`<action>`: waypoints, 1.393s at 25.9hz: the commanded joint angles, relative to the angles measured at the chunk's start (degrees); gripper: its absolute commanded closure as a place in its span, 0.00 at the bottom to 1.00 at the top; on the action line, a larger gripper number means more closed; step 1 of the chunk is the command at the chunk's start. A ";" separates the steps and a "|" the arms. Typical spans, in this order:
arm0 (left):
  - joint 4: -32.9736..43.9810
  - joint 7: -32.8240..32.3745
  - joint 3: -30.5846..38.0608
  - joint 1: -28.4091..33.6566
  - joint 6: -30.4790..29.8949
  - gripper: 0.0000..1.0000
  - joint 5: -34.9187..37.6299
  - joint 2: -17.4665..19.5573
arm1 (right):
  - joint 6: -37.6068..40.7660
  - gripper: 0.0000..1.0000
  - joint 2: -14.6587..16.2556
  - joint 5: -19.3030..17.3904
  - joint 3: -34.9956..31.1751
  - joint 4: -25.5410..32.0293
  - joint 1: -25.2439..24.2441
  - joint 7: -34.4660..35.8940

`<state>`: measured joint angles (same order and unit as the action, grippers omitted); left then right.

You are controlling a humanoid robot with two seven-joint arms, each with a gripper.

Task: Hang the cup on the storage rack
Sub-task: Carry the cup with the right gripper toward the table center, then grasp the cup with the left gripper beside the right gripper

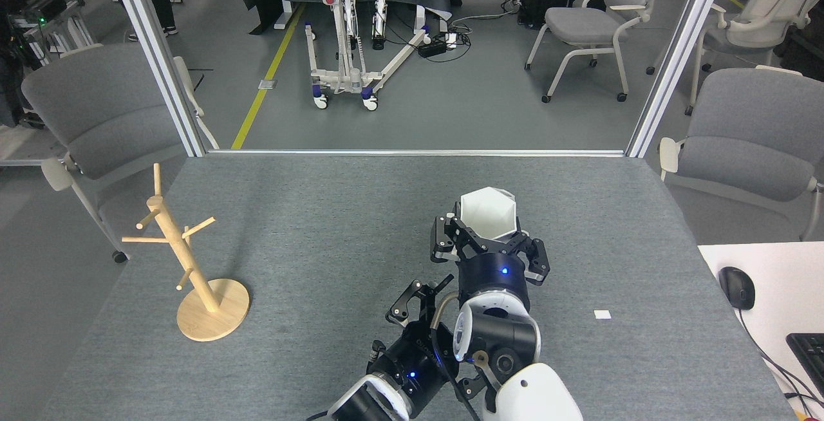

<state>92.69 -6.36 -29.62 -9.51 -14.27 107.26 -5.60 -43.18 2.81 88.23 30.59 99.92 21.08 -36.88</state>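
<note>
1 head view looks forward and down from above the near edge of the grey table (335,215), taking in floor and chairs (747,131) beyond.

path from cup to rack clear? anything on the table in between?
Nothing visible on the table between them. The cup is in the right gripper at centre; the rack stands far left. The left gripper sits close beside the right arm, nearer the robot, not on that line.

White faceted cup (488,212) mid-table, mouth visible; wooden storage rack (187,260) upright, far left.
</note>
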 commanded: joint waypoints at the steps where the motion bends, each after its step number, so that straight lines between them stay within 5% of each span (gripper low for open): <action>1: -1.02 -0.24 0.44 -1.12 -0.41 0.01 -1.09 -0.20 | -1.20 1.00 -0.87 1.33 0.96 -0.25 0.27 -1.35; 14: -7.78 -4.28 7.64 -8.06 -1.29 0.01 -10.41 0.67 | -1.73 1.00 -5.18 2.48 3.33 -6.93 2.56 -1.44; 28: -9.10 -8.58 7.56 -9.91 -3.57 0.03 -10.49 -0.29 | -4.63 1.00 -7.20 3.27 7.90 -9.56 1.77 -1.44; 31: -9.10 -8.50 7.56 -9.91 -3.75 0.27 -10.58 0.06 | -4.98 1.00 -7.64 3.27 7.99 -10.18 1.59 -1.44; 33: -8.84 -8.67 7.56 -9.65 -4.54 0.59 -10.58 0.59 | -5.34 1.00 -7.55 3.27 8.25 -10.53 1.59 -1.35; 35: -8.66 -9.02 7.82 -9.29 -7.79 1.00 -10.76 0.50 | -5.60 1.00 -7.55 3.27 8.87 -11.15 1.59 -1.27; 36: -8.66 -9.11 8.17 -9.29 -8.76 1.00 -11.11 0.32 | -5.95 1.00 -7.55 3.27 8.96 -11.41 1.59 -1.27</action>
<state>83.67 -16.86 -21.91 -19.05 -15.80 96.57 -5.28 -50.05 -4.72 91.49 38.23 89.22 22.73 -37.91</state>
